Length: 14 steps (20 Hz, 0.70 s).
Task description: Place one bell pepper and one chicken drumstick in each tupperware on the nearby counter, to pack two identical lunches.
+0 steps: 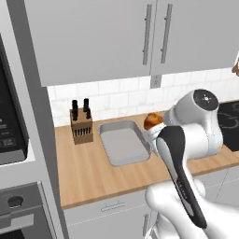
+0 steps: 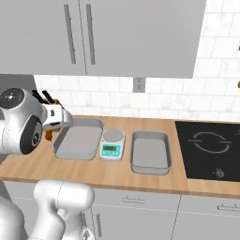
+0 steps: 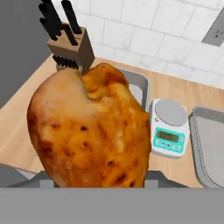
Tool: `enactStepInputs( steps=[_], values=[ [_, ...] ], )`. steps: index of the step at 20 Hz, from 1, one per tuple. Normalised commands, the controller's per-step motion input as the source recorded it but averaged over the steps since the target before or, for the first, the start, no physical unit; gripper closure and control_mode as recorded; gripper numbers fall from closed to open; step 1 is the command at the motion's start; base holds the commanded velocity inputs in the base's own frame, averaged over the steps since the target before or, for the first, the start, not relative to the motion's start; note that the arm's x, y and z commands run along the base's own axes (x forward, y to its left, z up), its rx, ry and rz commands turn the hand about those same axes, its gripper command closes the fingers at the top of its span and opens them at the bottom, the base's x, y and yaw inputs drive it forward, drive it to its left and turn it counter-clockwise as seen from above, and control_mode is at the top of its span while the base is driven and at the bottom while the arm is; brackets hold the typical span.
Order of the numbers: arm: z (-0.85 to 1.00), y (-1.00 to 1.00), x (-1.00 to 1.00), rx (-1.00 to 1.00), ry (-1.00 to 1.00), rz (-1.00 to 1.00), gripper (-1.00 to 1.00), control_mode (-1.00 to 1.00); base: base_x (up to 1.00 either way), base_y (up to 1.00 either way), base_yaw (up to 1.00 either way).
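Counter carries two tupperware tubs; the left tupperware lies directly under the gripper, which clenches a chicken drumstick, fat end away from the gripper, above that tub's near rim.
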Motion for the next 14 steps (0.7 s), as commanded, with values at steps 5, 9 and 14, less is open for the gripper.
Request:
enactStepInputs(
  steps=[5, 9, 14],
  values=[
    [-0.97, 0.46, 1.00, -0.04, 0.29, 0.05, 1.00, -1.00, 0.00, 0.00, 0.00],
    [-0.93, 0.13, 1.00, -0.05, 0.10, 0.00, 1.00, -1.00, 0.00, 0.00, 0.00],
    [-0.73, -0.07, 1.00, -0.01, 0.03, 0.00, 1.00, -1.00, 0.00, 0.00, 0.00]
  ],
)
